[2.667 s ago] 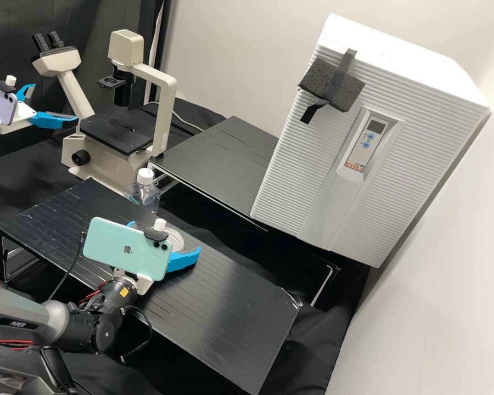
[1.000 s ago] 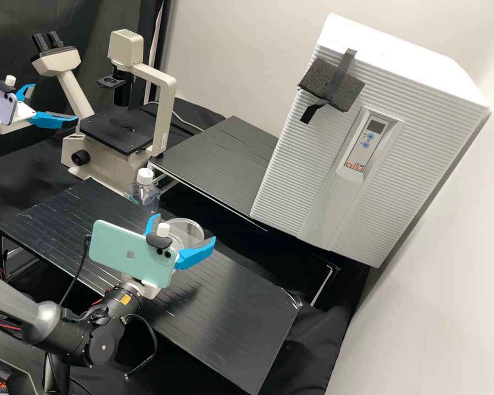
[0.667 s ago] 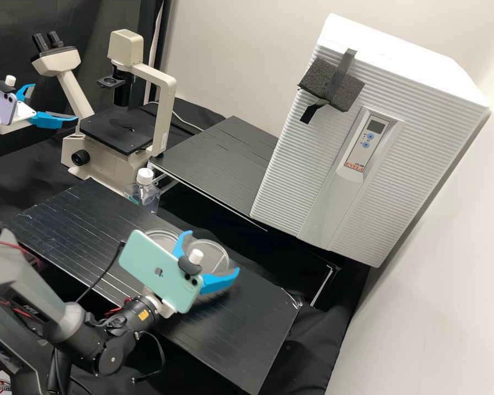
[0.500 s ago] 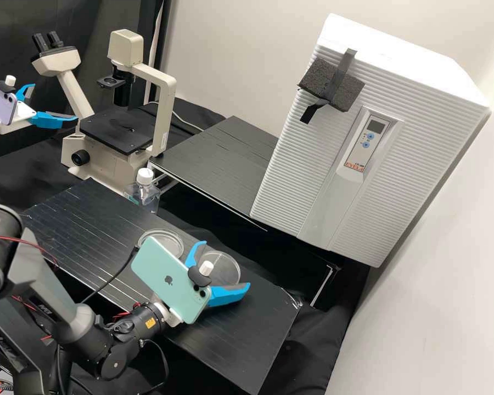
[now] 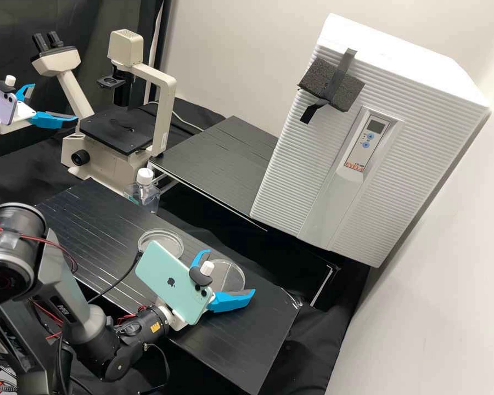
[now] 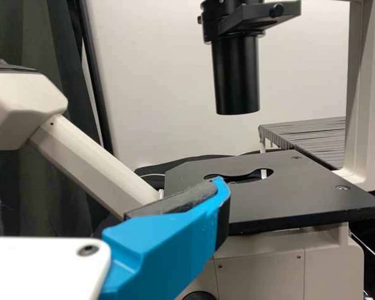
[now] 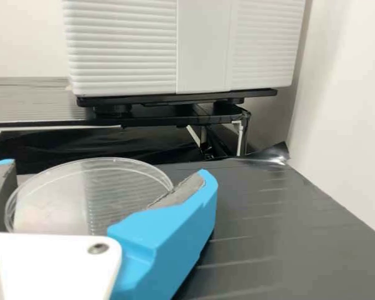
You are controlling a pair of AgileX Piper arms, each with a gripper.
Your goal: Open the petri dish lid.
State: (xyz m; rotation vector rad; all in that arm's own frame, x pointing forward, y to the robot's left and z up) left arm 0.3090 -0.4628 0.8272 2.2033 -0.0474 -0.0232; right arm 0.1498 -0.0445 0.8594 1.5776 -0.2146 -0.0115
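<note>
Below centre, the right gripper (image 5: 230, 271) is open around the petri dish lid (image 5: 225, 267); the uncovered petri dish (image 5: 161, 239) sits left, partly behind a phone (image 5: 173, 282). Contents of the capped bottle (image 5: 144, 193), left of centre: unclear. Upper left, the left gripper (image 5: 55, 101) gapes.

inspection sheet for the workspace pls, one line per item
surface: black platform, lined with thin seams, crinkled glossy covering at one corner
job's things: petri dish base on the platform; clear lid off it, farther along, between the right gripper's fingers
clutter: clear bottle with white cap, beyond the platform's far edge
grippers: right gripper open around the lid; left gripper open, by the microscope
cables: black cable running from the mint phone over the platform; red wires along the arm
surroundings: white ribbed cabinet, pale walls, dark curtain
</note>
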